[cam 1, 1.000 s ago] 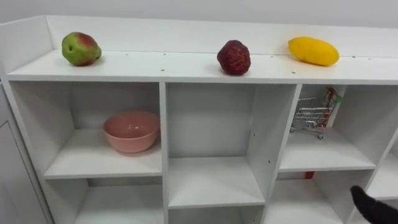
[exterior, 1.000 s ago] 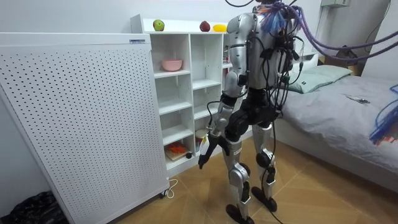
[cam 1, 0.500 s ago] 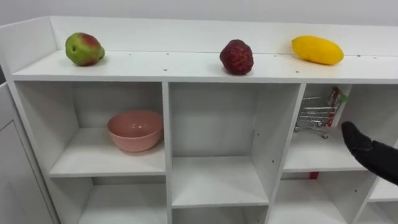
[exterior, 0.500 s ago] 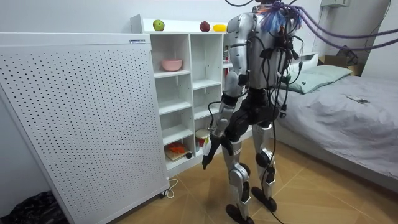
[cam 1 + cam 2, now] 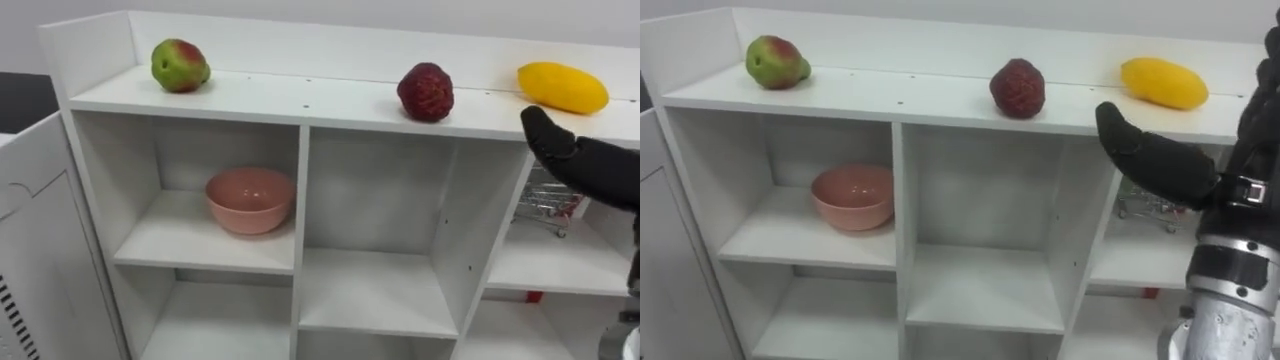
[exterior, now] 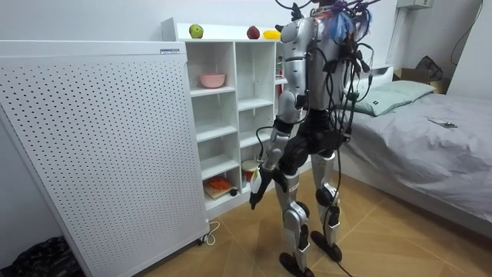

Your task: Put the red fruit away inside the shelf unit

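Three fruits lie on the white closet's top board (image 5: 300,98): a green-and-red apple (image 5: 180,65) at the left, a dark red fruit (image 5: 426,92) in the middle and a yellow mango (image 5: 562,87) at the right. My right hand (image 5: 570,155), in a black glove, is raised before the top board's front edge, just below the mango and apart from it. Its fingers are straight and hold nothing. In the room view I stand facing the closet (image 6: 223,115), and my left hand (image 6: 257,188) hangs low beside my thigh with its fingers straight.
A pink bowl (image 5: 250,198) sits in the upper left compartment. A small wire shopping cart (image 5: 553,200) stands in the upper right compartment, partly behind my hand. A white perforated panel (image 6: 100,146) adjoins the closet at the room view's left, and a bed (image 6: 430,131) lies behind me.
My right hand has risen from the lower right corner to the height of the top board, under the mango. The eye view has shifted, so the closet sits further right.
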Controlling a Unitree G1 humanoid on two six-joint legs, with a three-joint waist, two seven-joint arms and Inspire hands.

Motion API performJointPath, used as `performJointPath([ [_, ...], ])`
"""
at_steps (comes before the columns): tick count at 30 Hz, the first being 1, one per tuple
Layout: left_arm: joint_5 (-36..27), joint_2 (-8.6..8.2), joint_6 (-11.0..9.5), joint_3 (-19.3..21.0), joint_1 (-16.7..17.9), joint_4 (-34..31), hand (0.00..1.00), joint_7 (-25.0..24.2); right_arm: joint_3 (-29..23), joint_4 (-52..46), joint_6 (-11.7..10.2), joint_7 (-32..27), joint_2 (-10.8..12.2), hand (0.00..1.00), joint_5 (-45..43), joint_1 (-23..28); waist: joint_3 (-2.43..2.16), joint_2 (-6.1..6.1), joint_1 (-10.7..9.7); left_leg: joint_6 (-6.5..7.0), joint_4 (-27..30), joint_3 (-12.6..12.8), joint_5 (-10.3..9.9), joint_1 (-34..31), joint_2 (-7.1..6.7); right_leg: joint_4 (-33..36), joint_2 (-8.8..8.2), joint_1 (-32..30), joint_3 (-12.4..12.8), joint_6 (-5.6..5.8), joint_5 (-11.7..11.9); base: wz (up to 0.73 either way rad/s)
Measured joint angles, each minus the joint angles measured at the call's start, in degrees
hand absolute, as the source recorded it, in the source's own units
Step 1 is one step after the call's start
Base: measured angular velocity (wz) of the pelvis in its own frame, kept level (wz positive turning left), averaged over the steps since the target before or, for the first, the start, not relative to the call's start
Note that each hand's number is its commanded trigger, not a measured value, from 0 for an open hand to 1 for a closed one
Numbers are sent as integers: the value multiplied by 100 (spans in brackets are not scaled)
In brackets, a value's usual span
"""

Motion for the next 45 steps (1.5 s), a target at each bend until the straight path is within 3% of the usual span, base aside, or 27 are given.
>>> performJointPath([
  [4,40,4,38,-9,-51,44,0,29,56,273,36,148,-9,0,212,-280,59,-36,91,0,80,-80,0,-50,-6,2,-13,36,-164,0,0,10],
  [9,61,-16,172,-2,-70,-45,0,-13,110,1071,196,354,-85,0,419,-1013,53,-45,177,-8,123,-122,12,-143,-6,6,-14,-7,-196,0,0,5],
  [12,56,0,196,-5,-52,-159,0,-56,305,1359,315,564,-349,0,523,-1269,46,-56,193,-9,119,-161,13,-157,-7,7,-9,-6,-193,0,0,8],
  [17,51,60,215,-12,-110,-250,0,-160,558,1522,366,916,-489,0,628,-1412,21,-100,203,-10,112,-197,14,-198,-6,3,-3,-45,-133,0,0,6],
  [22,92,98,224,-5,-161,-255,0,-176,685,1837,453,1282,-663,0,976,-1427,-15,-160,340,-10,82,-261,14,-183,-6,1,2,-43,-144,0,0,0],
  [34,171,112,497,5,-148,-362,0,-403,720,2309,654,1529,-777,0,1230,-1654,-9,-210,363,-19,101,-300,20,-199,-5,0,7,-37,-151,0,0,1],
  [35,171,113,504,5,-148,-368,0,-404,720,2332,662,1529,-788,13,1261,-1655,-9,-219,364,-19,106,-301,20,-199,-5,0,7,-33,-152,0,0,0],
  [37,170,115,511,6,-164,-372,0,-404,727,2419,688,1552,-915,100,1306,-1659,7,-260,351,-19,128,-313,20,-207,-8,0,6,-19,-149,-1,0,0],
  [42,171,121,622,17,-167,-391,0,-404,725,2714,788,1632,-1128,100,1316,-1775,8,-292,333,-19,183,-313,20,-242,-10,4,6,-22,-148,-8,5,0],
  [45,162,142,624,17,-147,-421,0,-403,725,2958,820,1706,-1143,100,1324,-1948,8,-292,320,-20,229,-305,20,-281,-8,6,7,-45,-150,-11,7,0],
])
